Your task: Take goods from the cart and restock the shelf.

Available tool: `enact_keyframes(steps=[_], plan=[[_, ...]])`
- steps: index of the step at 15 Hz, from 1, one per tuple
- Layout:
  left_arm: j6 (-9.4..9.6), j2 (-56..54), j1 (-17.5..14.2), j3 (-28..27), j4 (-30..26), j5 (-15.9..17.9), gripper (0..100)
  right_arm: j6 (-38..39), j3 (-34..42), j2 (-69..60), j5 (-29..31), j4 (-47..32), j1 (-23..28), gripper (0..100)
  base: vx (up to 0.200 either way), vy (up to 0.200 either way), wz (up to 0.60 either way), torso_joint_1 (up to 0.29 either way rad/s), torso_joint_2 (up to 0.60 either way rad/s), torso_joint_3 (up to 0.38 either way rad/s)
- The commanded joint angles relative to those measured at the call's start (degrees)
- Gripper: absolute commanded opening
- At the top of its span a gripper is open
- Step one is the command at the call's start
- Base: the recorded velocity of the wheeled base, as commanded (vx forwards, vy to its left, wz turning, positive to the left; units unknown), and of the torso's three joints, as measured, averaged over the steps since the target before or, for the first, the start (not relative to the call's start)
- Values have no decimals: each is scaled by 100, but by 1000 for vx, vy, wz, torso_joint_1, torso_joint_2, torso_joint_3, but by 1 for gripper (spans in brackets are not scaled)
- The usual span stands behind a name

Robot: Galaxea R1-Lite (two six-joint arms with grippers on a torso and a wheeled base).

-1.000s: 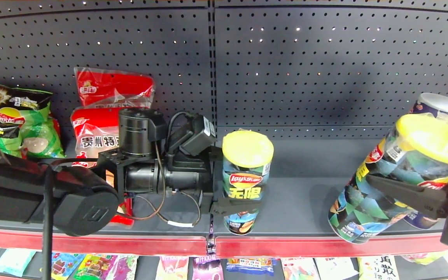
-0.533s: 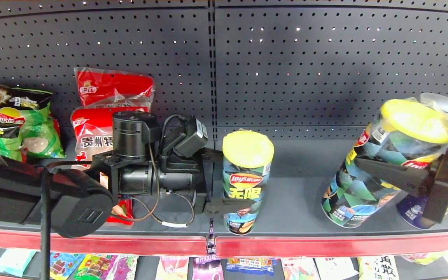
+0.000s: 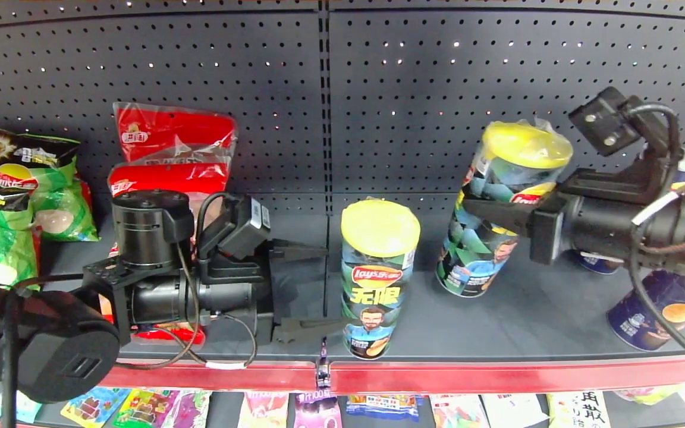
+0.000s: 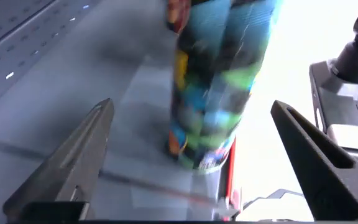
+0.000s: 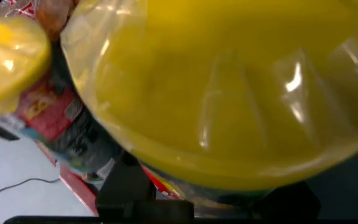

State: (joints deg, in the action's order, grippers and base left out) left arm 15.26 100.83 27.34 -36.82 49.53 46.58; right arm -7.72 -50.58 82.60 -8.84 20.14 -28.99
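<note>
The right end effector (image 3: 500,205) is clamped on a tilted chip can (image 3: 479,249) with a yellow lid, held low over the shelf (image 3: 497,327) (whether its base touches, I cannot tell). The left end effector (image 3: 330,287) is spread apart, its fingers just beside an upright chip can (image 3: 378,279) near the shelf's front edge. Red bags (image 3: 170,137) stand behind the left arm.
</note>
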Motion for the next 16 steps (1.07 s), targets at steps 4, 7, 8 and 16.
enact_keyframes(steps=[4, 7, 8, 16], plan=[[-120, -591, -440, 570, 171, -123, 100, 16, -1147, 1390, -4, 95, -186, 0, 0, 0, 0, 0, 0, 0], [-647, -1197, -467, 1062, 171, -545, 100, 25, -1569, 1812, -21, 95, -327, 0, 0, 0, 0, 0, 0, 0], [-893, -1390, -467, 1168, 162, -668, 100, 25, -1613, 1926, -92, 95, -371, 0, 0, 0, 0, 0, 0, 0], [-1131, -1918, -555, 1792, 171, -967, 100, 16, -2351, 2700, -364, 87, -450, 0, 0, 0, 0, 0, 0, 0]])
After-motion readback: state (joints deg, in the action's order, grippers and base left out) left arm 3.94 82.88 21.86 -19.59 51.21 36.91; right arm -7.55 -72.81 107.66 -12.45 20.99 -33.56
